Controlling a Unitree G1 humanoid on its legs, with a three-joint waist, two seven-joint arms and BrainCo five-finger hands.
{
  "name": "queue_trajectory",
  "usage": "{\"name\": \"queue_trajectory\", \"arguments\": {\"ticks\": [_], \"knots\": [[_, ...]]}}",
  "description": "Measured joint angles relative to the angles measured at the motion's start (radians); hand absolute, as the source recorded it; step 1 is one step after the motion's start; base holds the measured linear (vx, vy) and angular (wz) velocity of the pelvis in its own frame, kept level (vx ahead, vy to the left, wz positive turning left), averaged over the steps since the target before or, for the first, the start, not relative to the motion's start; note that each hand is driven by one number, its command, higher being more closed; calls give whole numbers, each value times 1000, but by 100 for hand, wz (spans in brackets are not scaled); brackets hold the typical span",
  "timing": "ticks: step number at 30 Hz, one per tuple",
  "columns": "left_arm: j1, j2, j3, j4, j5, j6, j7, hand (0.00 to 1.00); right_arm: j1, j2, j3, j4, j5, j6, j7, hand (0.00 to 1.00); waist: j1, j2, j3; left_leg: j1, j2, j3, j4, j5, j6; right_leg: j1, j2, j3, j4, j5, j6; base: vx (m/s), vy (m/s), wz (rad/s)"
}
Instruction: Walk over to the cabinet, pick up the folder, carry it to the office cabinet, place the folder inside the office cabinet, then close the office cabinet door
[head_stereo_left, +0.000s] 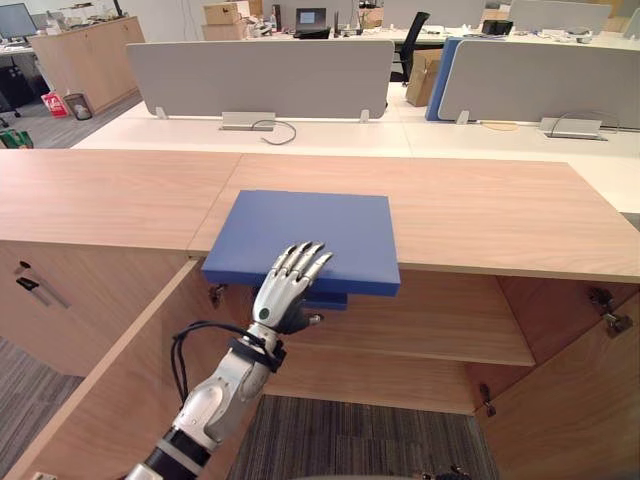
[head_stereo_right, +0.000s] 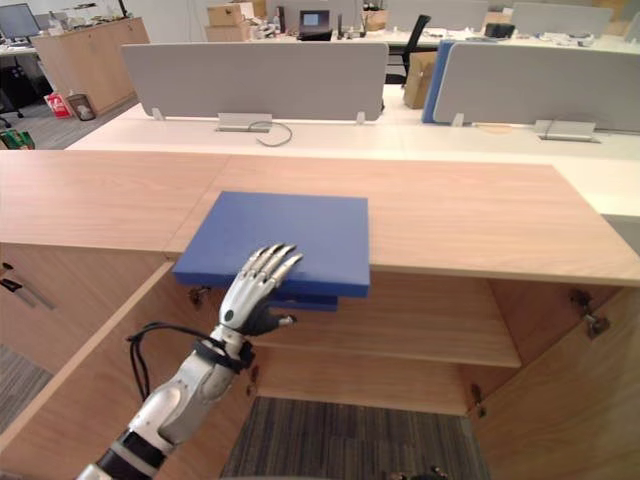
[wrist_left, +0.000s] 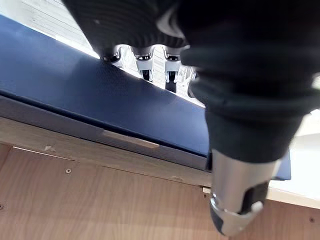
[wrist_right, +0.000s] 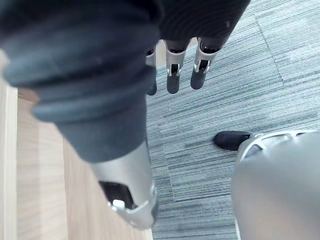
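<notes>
On the wooden surface above the open cabinet lies one blue folder, flat, its front edge jutting out past the surface's lip over the cabinet opening. A darker blue strip shows just beneath that overhanging edge.

Left hand: it reaches up from below and in front. The fingers lie straight and slightly spread on the folder's top face, near the front edge and about midway along it, dark tips pointing towards the far side. The thumb sticks out sideways under the overhang; whether it touches the underside cannot be told. Nothing is curled round the folder, so the hand is open, resting on it.

Right hand: seen in its own wrist view, hanging with loose, straight fingers over the grey carpet, holding nothing.

Count: one folder; one shelf inside the cabinet; two cabinet doors, both swung outward, one at the left and one at the right; two grey dividers standing on the pale desks behind the surface.
</notes>
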Motion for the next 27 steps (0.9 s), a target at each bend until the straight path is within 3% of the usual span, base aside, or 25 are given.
{"name": "queue_trajectory", "arguments": {"ticks": [2, 3, 5, 6, 9, 11, 17, 27], "knots": [[-22, 18, -7, 20, 26, 1, 0, 0, -12, -16, 23, -7, -1, 12, 1, 0, -5, 0, 0, -3, 0, -1, -3, 0, 0, 1, 0, -2, -5, 1, 0, -5, 3, 2], [-38, 29, -4, 39, 42, -1, -1, 0, -22, -52, 98, -37, -1, 21, 2, 0, -14, 1, 0, -4, 0, 2, -6, 0, 0, -2, 1, -1, -8, 3, -2, -21, 8, -5], [-49, 38, 19, 53, 40, -15, -27, 0, -33, -112, 151, -92, 5, 33, 69, 0, -17, 3, -1, -4, 0, 12, -10, 0, 0, -12, 0, 11, -4, 5, 1, -30, 34, -23], [-56, 65, 73, 83, 30, -27, -37, 0, -82, -213, 175, -145, 5, 27, 119, 0, -23, 9, -2, -2, -1, 39, -15, 0, 0, -27, 2, 38, -4, 12, 3, -31, 46, -36], [-98, 139, 72, 121, 27, -21, -28, 0, -121, -281, 93, -110, -4, -10, 105, 0, -27, 9, 8, 10, 0, 42, -17, 0, 0, -23, 3, 42, -7, 13, 3, -5, 11, -12], [-112, 158, 46, 125, 48, -4, -16, 0, -123, -257, 9, -38, -31, -19, 63, 0, -25, 11, 7, 11, 0, 41, -17, 0, 0, -19, 3, 42, -9, 13, 3, 0, 0, 0], [-215, 168, -56, 135, 154, 6, -2, 0, -61, -99, -34, 19, -36, 8, 36, 0, -37, 25, 16, 11, -6, 38, -16, 0, 0, -15, -4, 38, -10, 13, 3, -11, 4, 1], [-249, 168, -98, 156, 153, 5, 11, 0, -55, -91, -77, 17, -36, 5, 12, 0, -41, 26, 15, 13, -8, 26, -14, 0, 1, -8, -6, 27, -9, 13, 3, -36, 2, 3]]}}
